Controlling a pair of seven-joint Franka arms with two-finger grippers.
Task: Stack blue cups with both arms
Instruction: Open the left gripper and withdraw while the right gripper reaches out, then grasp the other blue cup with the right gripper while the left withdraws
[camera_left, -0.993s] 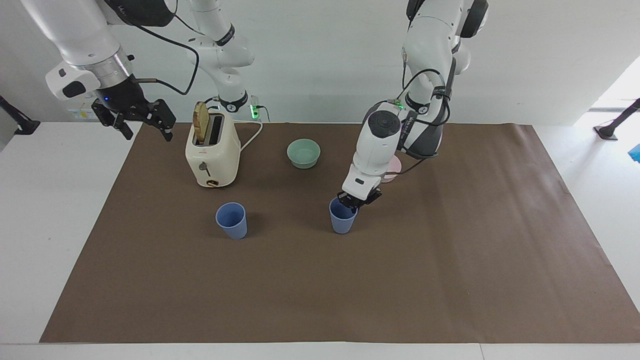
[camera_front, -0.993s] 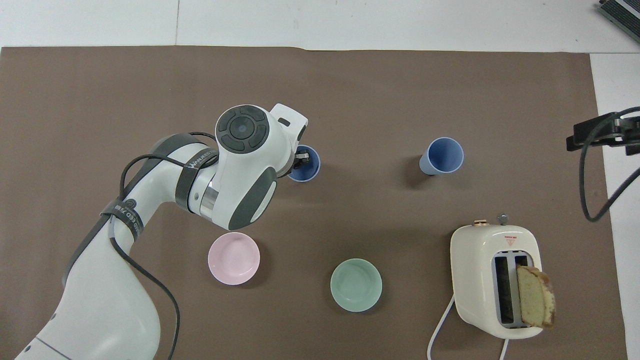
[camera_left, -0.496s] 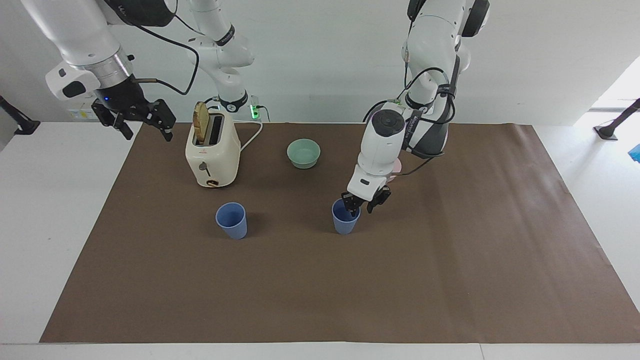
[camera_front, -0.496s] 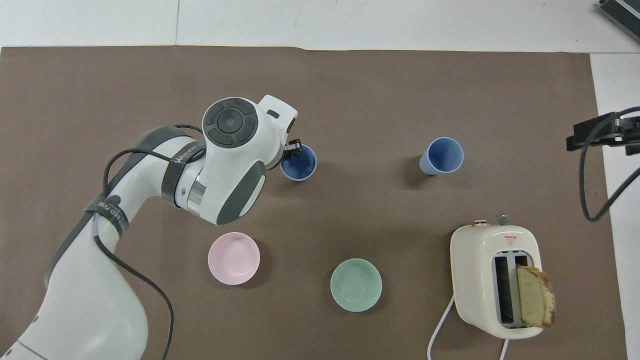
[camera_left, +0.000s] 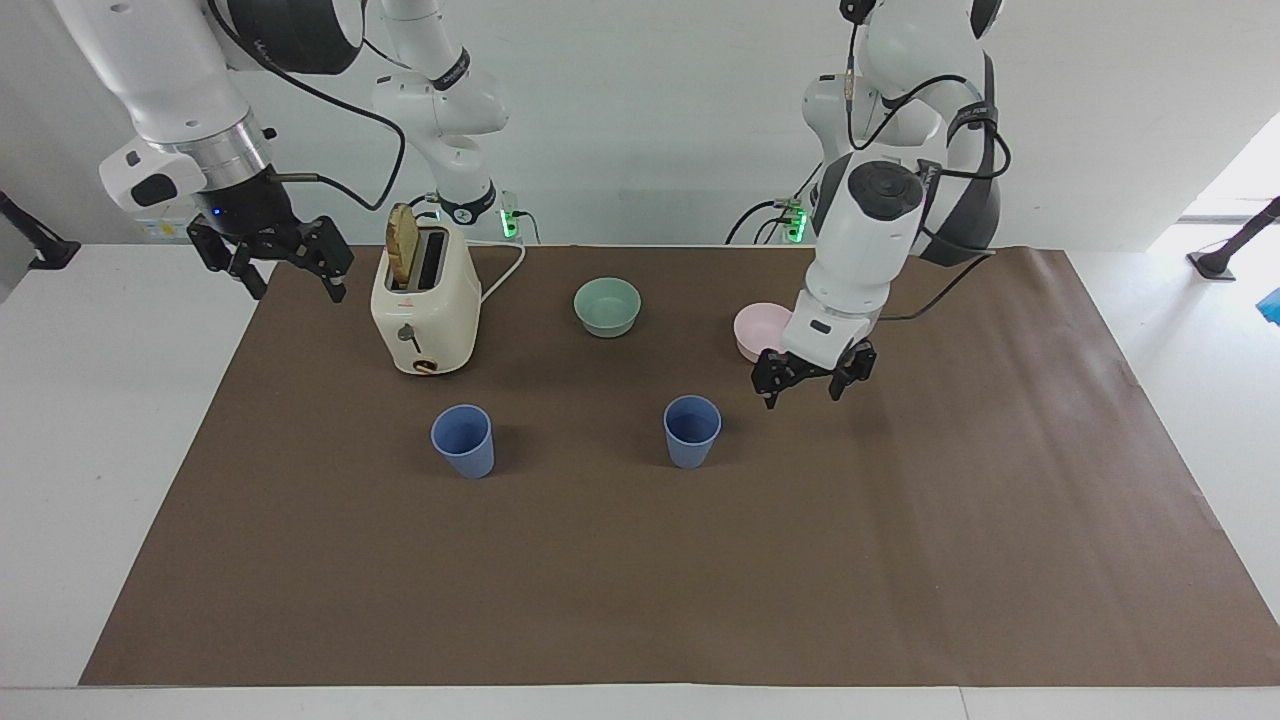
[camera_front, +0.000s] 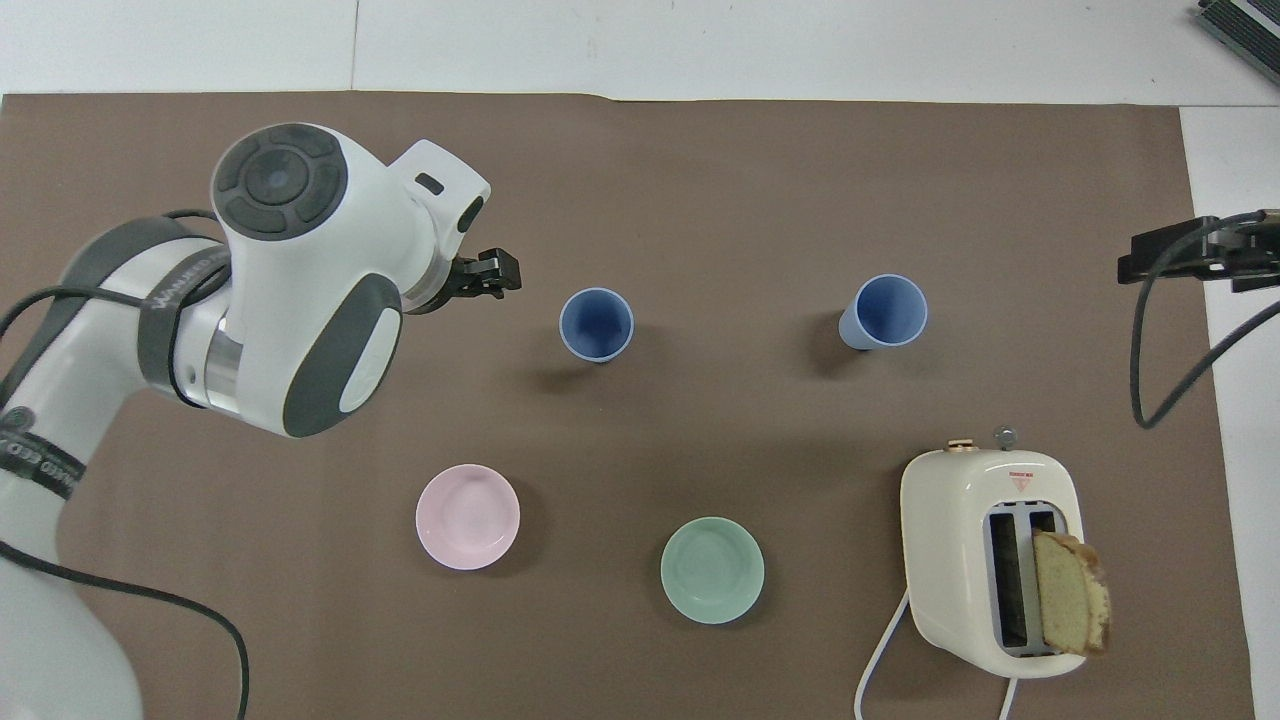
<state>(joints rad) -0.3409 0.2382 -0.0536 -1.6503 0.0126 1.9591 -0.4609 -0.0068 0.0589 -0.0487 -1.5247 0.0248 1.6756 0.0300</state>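
A white bench (camera_left: 90, 420) carries a brown mat (camera_left: 900, 520), on which two blue cups stand upright, empty and apart, one (camera_left: 692, 431) toward the left arm's end and one (camera_left: 463, 440) toward the right arm's end, just farther from the robots than a cream toaster (camera_left: 425, 310) holding a bread slice (camera_left: 402, 245). The left gripper (camera_left: 812, 385) hangs with fingers (camera_left: 770, 383) spread and empty, over the mat beside the first cup and clear of it. The right gripper (camera_left: 285, 265), fingers likewise released, waits over the mat's edge; the pink bowl (camera_front: 467, 516) and green bowl (camera_front: 712, 569) are empty.
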